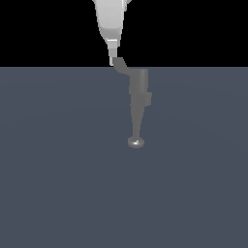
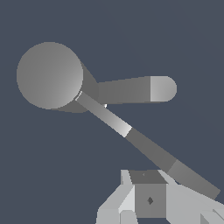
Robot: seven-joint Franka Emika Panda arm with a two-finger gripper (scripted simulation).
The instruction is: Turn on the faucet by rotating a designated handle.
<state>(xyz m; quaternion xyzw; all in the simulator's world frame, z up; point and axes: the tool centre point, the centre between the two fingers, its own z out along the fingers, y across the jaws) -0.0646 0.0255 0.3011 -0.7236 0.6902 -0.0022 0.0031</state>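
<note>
The grey faucet (image 1: 139, 89) has a thick cylinder, a collar and a thin stem that ends in a shiny knob (image 1: 136, 142). Its handle (image 1: 122, 66), a thin curved lever, branches off the thick end toward the exterior view's left. My white gripper (image 1: 113, 55) comes down from above, its narrow tip touching the handle's outer end. In the wrist view the faucet's round end (image 2: 49, 75) is large, and the handle (image 2: 148, 148) runs from it to just beside my gripper (image 2: 150, 192). The fingers look pressed together with nothing between them.
A flat blue-grey floor (image 1: 58, 184) spreads all around the faucet. Behind it the background is black. No other object shows in either view.
</note>
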